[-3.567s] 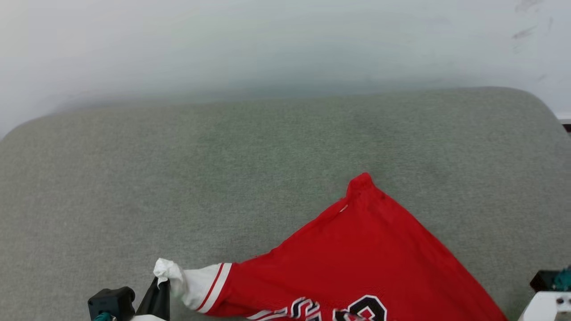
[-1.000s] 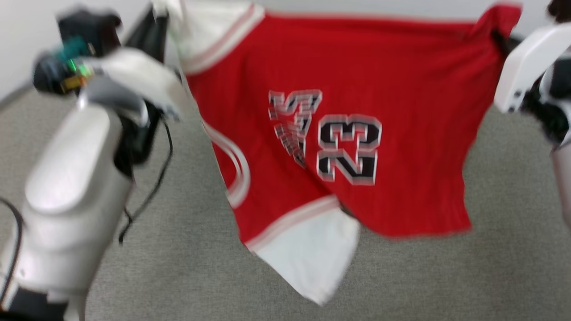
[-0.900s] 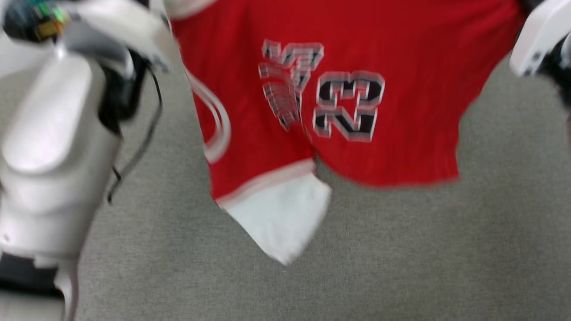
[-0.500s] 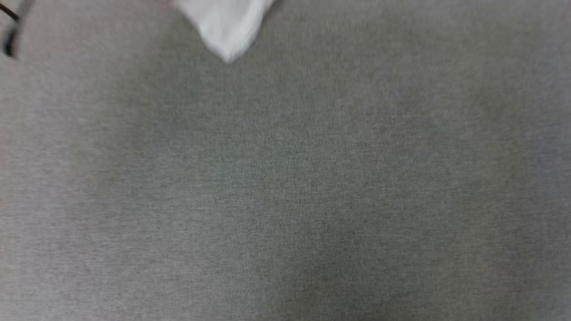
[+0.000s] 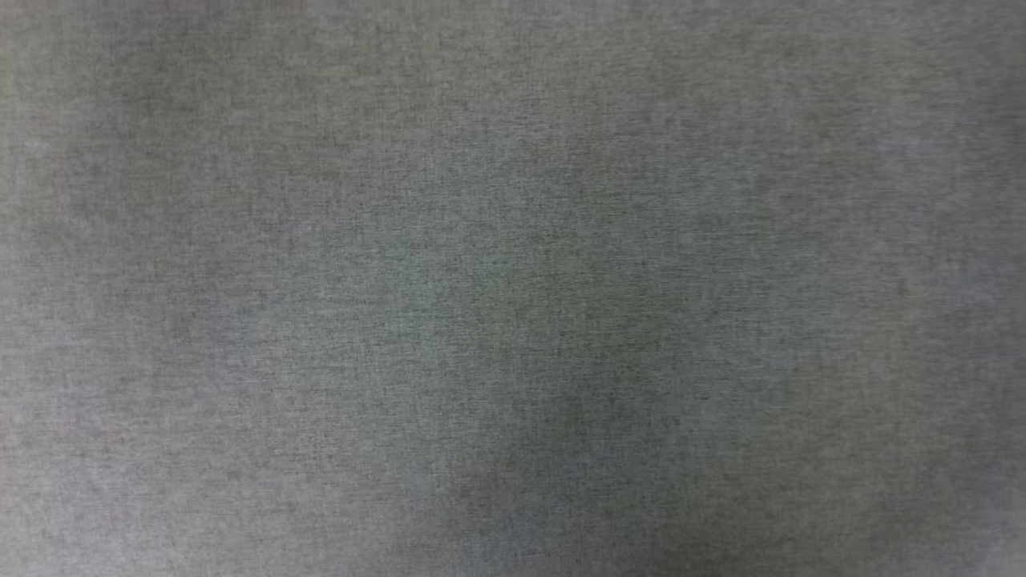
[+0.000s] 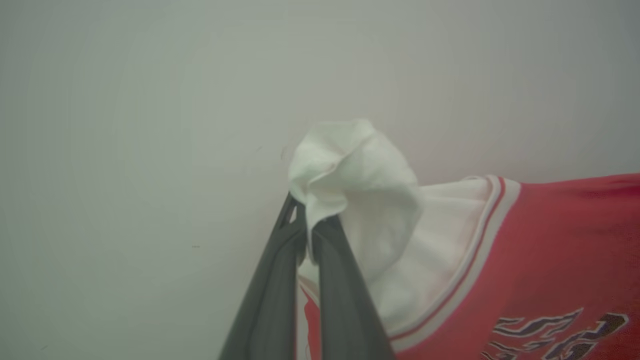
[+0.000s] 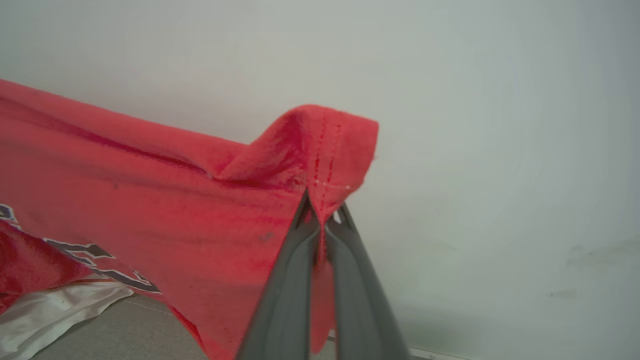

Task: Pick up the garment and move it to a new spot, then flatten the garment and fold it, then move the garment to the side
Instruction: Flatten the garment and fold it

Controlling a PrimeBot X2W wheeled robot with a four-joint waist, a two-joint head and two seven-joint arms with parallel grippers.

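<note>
Lifted off the grey upholstered surface since a few seconds back, the red jersey now hangs in the air between both arms, and the head camera has tipped down onto that surface. The left gripper is pinched tight on the bunched white sleeve, with the cloth running off toward four o'clock in its wrist view. The right gripper is clamped on a stitched hem corner, the body sagging toward eight o'clock. A second white sleeve trails low by the grey surface. Behind both stands a pale wall. To lay it down well, I'd keep both pinches firm and the top edge taut and level. I'd lower it so the hanging edge lands first without tucking under.
</note>
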